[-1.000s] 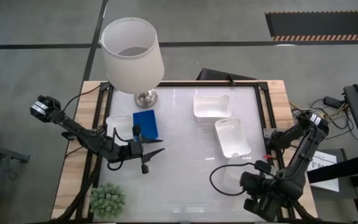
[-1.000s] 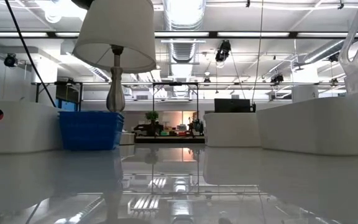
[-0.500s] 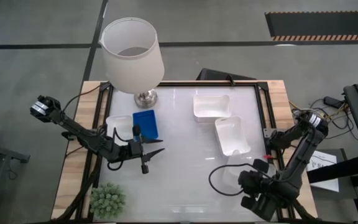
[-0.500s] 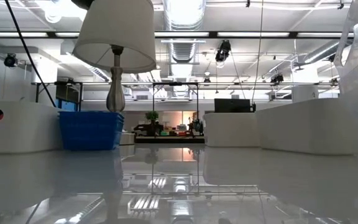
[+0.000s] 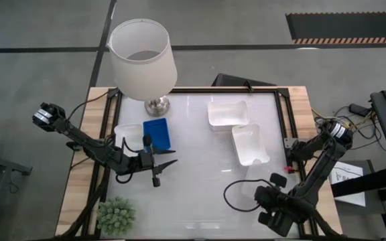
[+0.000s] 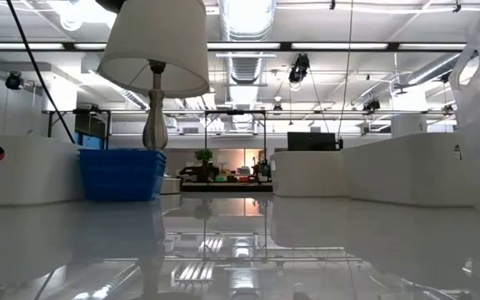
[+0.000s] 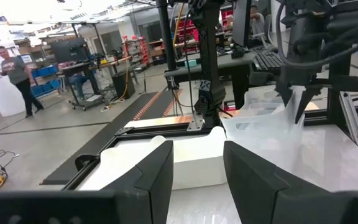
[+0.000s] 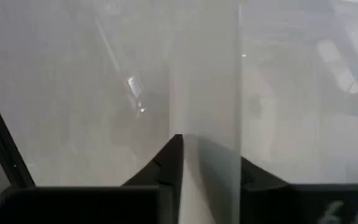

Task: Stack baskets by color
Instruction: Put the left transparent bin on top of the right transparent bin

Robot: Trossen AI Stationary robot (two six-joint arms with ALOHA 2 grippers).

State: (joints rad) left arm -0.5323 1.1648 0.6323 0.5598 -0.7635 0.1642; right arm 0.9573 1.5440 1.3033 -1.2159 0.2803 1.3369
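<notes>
On the table (image 5: 200,194), the right end effector (image 5: 268,198), clamping the clear basket (image 5: 243,195), has edged left.

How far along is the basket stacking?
No stack shows yet: three white baskets lie unstacked, one beside the blue basket. In hand: the right gripper pinches a clear basket by its wall; the left gripper waits open near the blue one. Left: nesting the whites.
</notes>
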